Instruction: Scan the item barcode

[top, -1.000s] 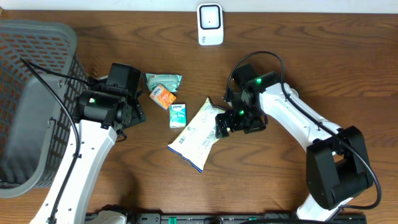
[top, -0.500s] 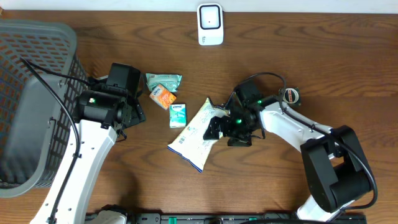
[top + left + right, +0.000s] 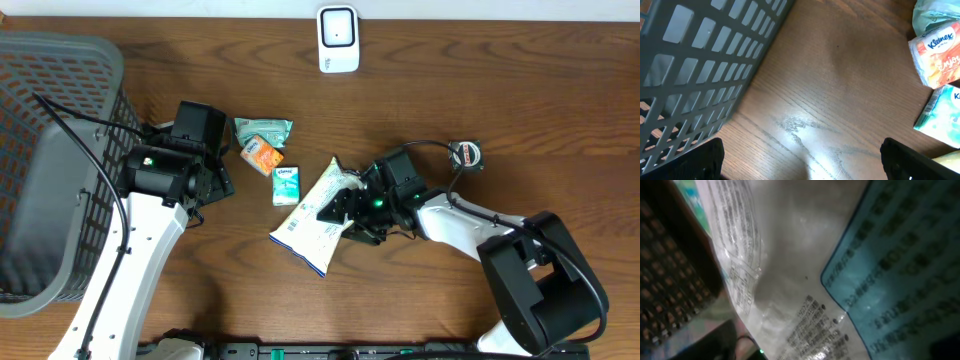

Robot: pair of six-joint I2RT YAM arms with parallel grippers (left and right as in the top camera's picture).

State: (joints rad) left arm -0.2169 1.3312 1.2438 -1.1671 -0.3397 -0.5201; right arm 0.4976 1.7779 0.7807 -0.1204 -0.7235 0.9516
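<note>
Watching the right gripper [image 3: 342, 209] at the white bag's [image 3: 305, 225] right edge, mid-table.
I saw the bag lying flat on the wooden table [image 3: 420, 110], just beside a blue-green Kleenex pack [image 3: 286, 185] and well apart from the scanner [image 3: 338, 38]. Its print filled the right wrist view, and I could not tell whether those fingers had gripped it. My left gripper [image 3: 802, 165] hung spread wide near the basket [image 3: 50, 150].

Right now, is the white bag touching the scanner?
Apart. The overhead view shows bare table between the white bag and the scanner.
</note>
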